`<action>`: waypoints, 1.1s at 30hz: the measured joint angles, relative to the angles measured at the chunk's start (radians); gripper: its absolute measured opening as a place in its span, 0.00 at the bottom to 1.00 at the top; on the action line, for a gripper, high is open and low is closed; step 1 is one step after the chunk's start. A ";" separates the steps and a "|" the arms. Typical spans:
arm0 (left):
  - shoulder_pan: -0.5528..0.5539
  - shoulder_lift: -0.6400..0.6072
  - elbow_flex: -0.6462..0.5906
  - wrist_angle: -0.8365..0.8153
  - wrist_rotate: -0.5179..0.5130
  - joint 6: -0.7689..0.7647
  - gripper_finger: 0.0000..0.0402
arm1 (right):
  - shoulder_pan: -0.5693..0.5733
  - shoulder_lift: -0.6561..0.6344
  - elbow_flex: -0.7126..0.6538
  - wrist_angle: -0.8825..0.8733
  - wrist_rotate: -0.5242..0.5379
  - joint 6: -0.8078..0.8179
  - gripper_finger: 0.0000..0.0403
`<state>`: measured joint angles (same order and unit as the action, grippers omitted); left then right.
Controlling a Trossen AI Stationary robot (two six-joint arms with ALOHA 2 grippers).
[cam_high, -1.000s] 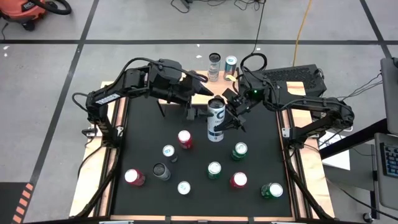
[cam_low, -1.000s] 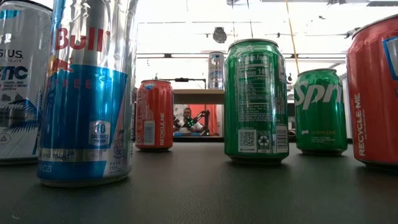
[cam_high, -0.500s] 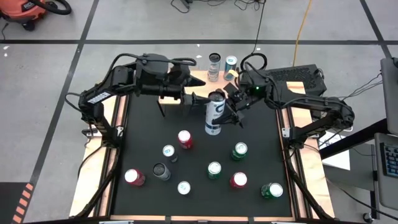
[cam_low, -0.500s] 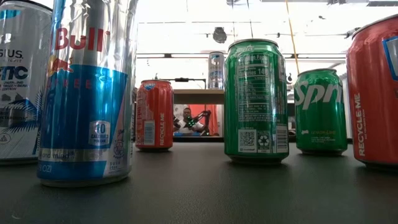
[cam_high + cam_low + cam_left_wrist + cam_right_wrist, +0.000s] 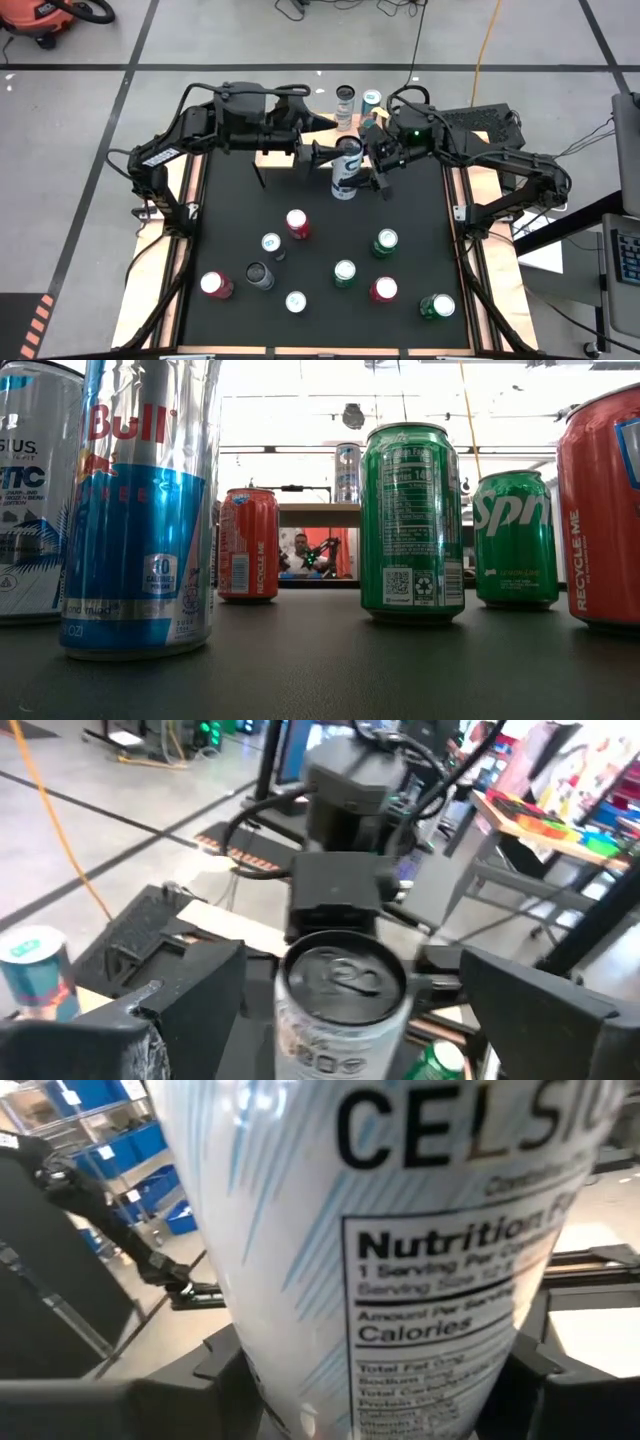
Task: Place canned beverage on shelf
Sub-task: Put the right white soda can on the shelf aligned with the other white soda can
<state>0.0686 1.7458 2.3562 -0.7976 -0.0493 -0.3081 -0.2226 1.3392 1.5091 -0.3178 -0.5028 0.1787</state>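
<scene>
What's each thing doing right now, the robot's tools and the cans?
Left tool: open, beside the tall can.
Right tool: shut on the tall can.
Tall can: held by the right tool.
Cans on the table: standing, untouched.

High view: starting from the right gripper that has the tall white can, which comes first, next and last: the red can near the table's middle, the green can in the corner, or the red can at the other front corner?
From the right gripper:
1. Red can near the table's middle.
2. Green can, front corner on the right arm's side.
3. Red can, front corner on the left arm's side, somewhat farther than the green can.
</scene>
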 joint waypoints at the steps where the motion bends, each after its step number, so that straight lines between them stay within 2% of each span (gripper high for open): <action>1: 0.003 0.000 0.000 0.008 -0.010 -0.001 0.93 | 0.000 0.000 0.010 -0.013 0.009 -0.001 0.59; 7: 0.018 0.000 0.000 0.031 -0.039 0.000 0.93 | 0.000 0.000 0.038 -0.036 0.066 -0.012 0.59; 13: 0.025 0.000 0.000 0.033 0.020 -0.001 0.99 | -0.001 0.000 0.041 -0.035 0.066 -0.012 0.59; 25: 0.042 0.011 0.000 -0.066 0.062 -0.010 1.00 | -0.001 0.000 0.041 -0.032 0.088 -0.011 0.59; 33: 0.044 0.026 0.000 -0.063 0.074 -0.015 1.00 | -0.001 0.000 0.041 -0.033 0.088 -0.009 0.59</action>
<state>0.1130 1.7718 2.3562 -0.8610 0.0247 -0.3230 -0.2234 1.3388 1.5501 -0.3508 -0.4152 0.1696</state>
